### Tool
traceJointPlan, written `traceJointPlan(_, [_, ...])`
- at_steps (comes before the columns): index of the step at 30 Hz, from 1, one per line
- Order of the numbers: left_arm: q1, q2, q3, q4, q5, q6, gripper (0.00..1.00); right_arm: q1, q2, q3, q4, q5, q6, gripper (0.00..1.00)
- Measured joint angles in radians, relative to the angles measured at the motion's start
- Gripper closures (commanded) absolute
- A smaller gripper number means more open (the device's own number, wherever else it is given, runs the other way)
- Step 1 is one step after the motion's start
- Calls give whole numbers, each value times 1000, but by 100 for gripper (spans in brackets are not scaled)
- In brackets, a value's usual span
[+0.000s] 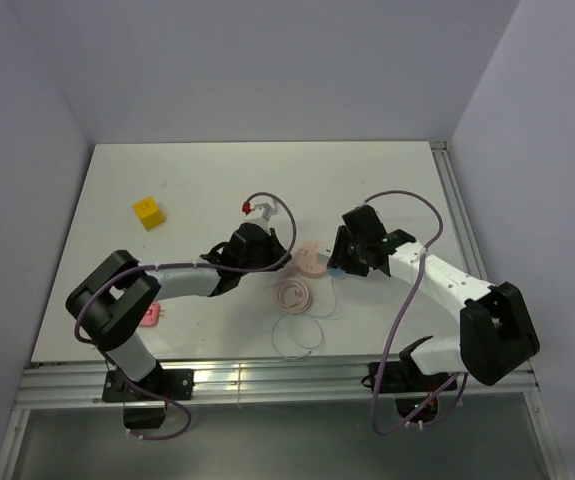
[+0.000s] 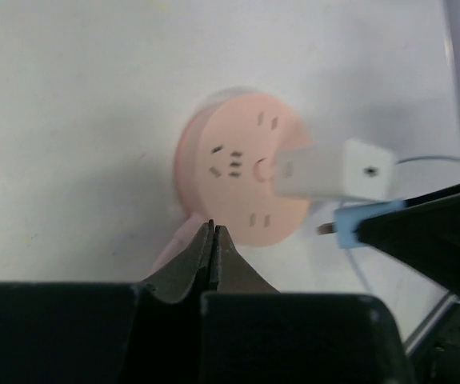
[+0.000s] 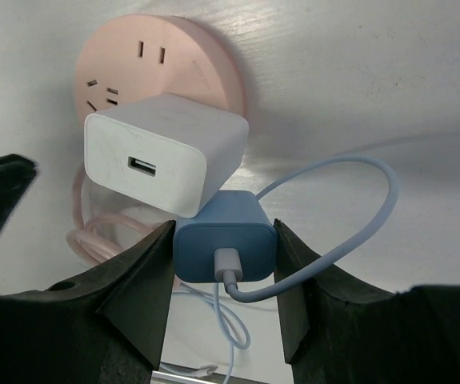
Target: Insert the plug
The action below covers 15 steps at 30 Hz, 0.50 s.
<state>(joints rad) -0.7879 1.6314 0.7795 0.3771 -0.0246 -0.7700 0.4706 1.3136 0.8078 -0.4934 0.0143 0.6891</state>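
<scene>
Plug [image 3: 223, 238]: a light-blue block, pinched in the right gripper [image 3: 224, 258]; it hangs just off the rim of the pink socket disc [image 3: 162, 56], its top corner touching the white adapter [image 3: 166, 152] seated on that disc
Right jaws: narrowed onto the plug's two flat sides; the grip looks square
Left gripper [image 2: 214, 238]: jaws pressed together, nothing showing between them; tips sit at the disc's rim on the side away from the plug
Risk, adapter: I'd say the white block crowds the free slots; the plug could knock against it, tilt in the jaws and miss
Risk, disc: it looks light and loose on the bench [image 1: 217, 180]; a sideways push might slide it instead of seating the prongs
Risk, cable: the thin pale cable [image 3: 374, 208] loops beside the disc; it could snag or drag the plug askew
Materials: disc matte pink plastic, round and flat; adapter glossy white, soft-cornered; plug smooth, rounded
</scene>
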Motion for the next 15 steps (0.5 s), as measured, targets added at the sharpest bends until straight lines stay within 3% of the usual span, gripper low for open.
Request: traceJointPlan(15, [-57,124,-66,86,25,-37,100,-28,68,91,10,-5,-45,100])
